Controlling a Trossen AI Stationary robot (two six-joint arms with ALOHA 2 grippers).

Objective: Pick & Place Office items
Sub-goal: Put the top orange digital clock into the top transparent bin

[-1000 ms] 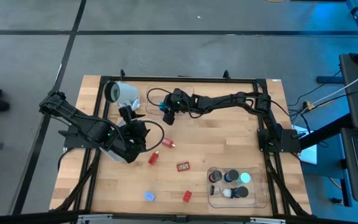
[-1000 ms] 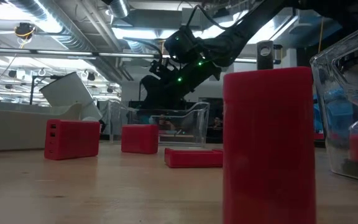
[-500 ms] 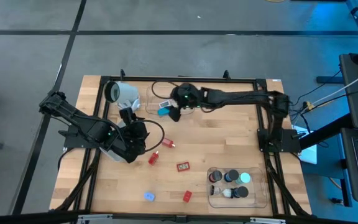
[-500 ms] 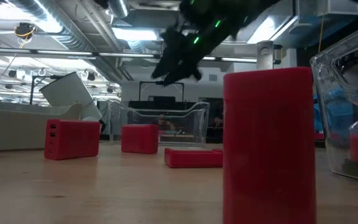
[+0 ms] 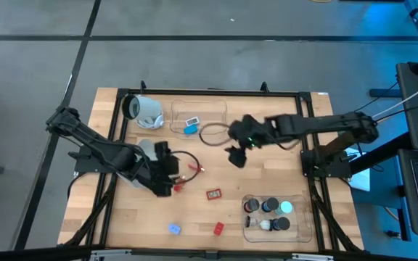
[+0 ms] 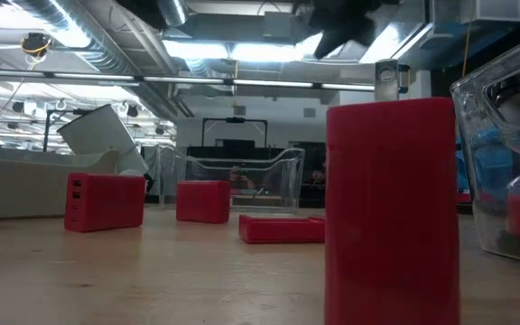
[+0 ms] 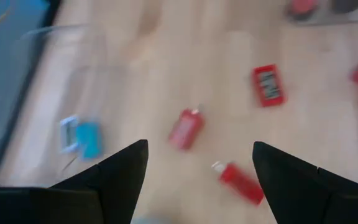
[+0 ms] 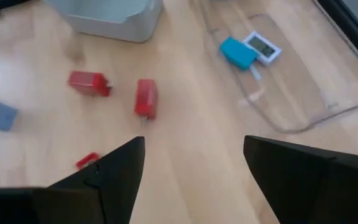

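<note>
We read this as a sorting job, which explains the layout: the round pucks [image 5: 274, 210] already sit together in the clear tray [image 5: 308, 230] at the surface's near right corner, while a teal piece [image 5: 189, 130] and a white piece [image 5: 191, 120] lie side by side in the second tray [image 5: 216, 107] by the far edge; the red blocks [image 5: 214, 194] are scattered loose across the middle, and a blue block [image 5: 174, 229] with another red one [image 5: 218, 229] waits near the front edge.

The left claw [image 5: 173, 176] hangs over two red blocks left of centre, fingers spread and holding nothing, which we judge is the approach to a pick; the right claw [image 5: 236, 156] is above the middle of the surface, also open and empty.

The left wrist view shows those two blocks [image 7: 186, 129] lying between its fingers [image 7: 123, 177]; the high view half hides them under the arm. The low view shows the blocks' heights and, at its top edge, both claws; the white-grey cylinder [image 5: 144, 110] lies tipped at the far left corner.
</note>
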